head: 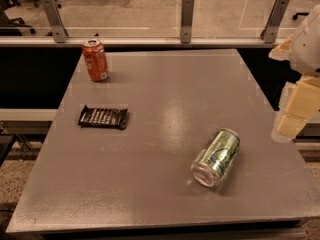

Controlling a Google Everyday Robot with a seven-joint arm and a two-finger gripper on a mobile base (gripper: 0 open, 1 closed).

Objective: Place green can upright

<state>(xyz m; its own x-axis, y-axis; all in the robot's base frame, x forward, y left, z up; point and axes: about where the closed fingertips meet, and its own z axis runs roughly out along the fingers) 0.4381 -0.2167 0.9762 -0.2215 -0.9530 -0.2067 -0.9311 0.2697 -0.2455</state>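
Shiny green can (216, 157) sideways; gripper (291, 120) beyond table (165, 109) edge

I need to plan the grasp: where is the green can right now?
In the camera view the green can lies on its side at the near right of the table, with the gripper just past that edge beside it.
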